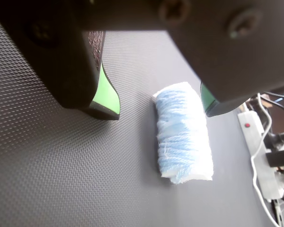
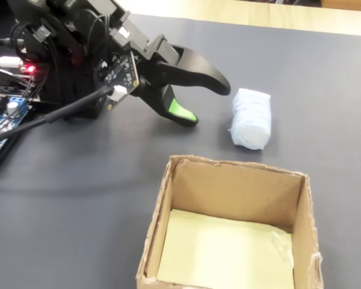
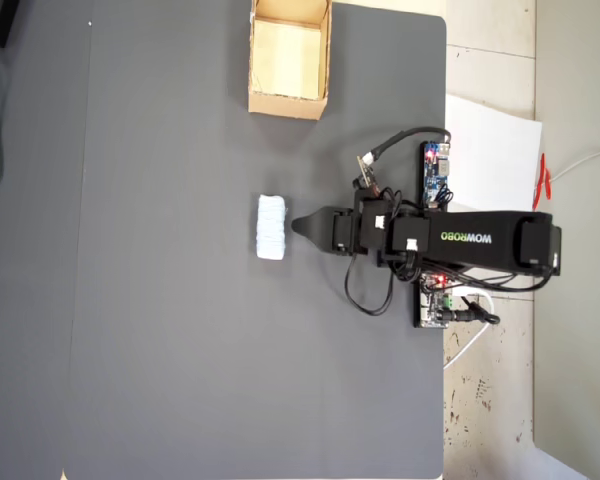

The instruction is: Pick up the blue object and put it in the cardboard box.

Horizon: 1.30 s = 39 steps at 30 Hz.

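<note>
Dark desk (image 3: 180,350), blue lump (image 2: 251,118) lying loose, hand (image 2: 207,102) spread wide just beside it, empty box (image 2: 301,211) near.

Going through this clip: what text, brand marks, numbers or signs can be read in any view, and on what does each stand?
"WOWROBO", white letters, upside down in the overhead view, on the arm.
Circuit boards beside the arm: any print too small to read.
Box, blue object, mat, power strip: no text visible.
</note>
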{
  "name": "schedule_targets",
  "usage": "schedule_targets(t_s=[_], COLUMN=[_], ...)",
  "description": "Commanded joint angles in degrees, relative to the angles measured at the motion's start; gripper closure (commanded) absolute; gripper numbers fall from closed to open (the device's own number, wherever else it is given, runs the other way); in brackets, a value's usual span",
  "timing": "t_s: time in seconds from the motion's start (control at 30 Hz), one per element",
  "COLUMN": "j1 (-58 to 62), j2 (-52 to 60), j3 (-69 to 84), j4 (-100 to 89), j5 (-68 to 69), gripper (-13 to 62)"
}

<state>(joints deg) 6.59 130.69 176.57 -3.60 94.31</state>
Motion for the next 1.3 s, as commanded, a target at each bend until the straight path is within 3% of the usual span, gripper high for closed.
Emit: schedule_targets(t_s=[0.0, 0.9, 1.27], j1=[0.0, -0.4, -1.2], j2=[4.9, 4.9, 4.7], j3=[2.1, 0.6, -8.5], j4=[6.1, 6.1, 17.5], j5=[0.1, 1.1, -4.7], gripper=[15.4, 15.6, 15.5])
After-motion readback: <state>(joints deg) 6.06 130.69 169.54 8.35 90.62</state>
